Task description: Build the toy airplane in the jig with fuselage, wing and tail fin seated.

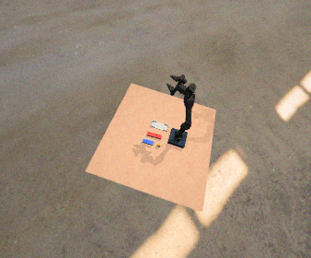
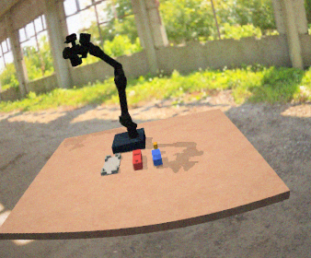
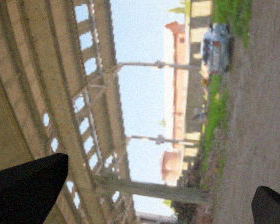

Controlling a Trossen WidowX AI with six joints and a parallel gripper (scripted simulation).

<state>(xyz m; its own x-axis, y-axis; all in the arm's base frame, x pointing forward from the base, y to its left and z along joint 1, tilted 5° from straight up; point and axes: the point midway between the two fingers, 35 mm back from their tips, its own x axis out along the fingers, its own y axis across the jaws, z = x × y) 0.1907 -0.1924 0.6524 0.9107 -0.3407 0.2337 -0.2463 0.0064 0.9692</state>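
Note:
The pale grey jig with dark corner pieces (image 1: 159,125) (image 2: 110,164) lies flat on the table, with nothing seated in it. The red fuselage (image 1: 154,135) (image 2: 137,159) lies beside it. The blue wing (image 1: 147,142) (image 2: 156,158) lies on the fuselage's other side. The small yellow tail fin (image 1: 158,146) (image 2: 155,145) is near one end of the wing. The parts lie apart from each other. My gripper (image 1: 169,80) (image 3: 162,182) is open and empty, raised high above the table and well away from all the parts. The sockets and tabs are too small to make out.
The arm's dark base (image 1: 177,138) (image 2: 129,141) stands on the tan table (image 1: 122,161) (image 2: 76,203), close to the jig and parts. The arm's shadow falls on the table beyond the blue wing. The wrist view shows only the surroundings, with no table or parts.

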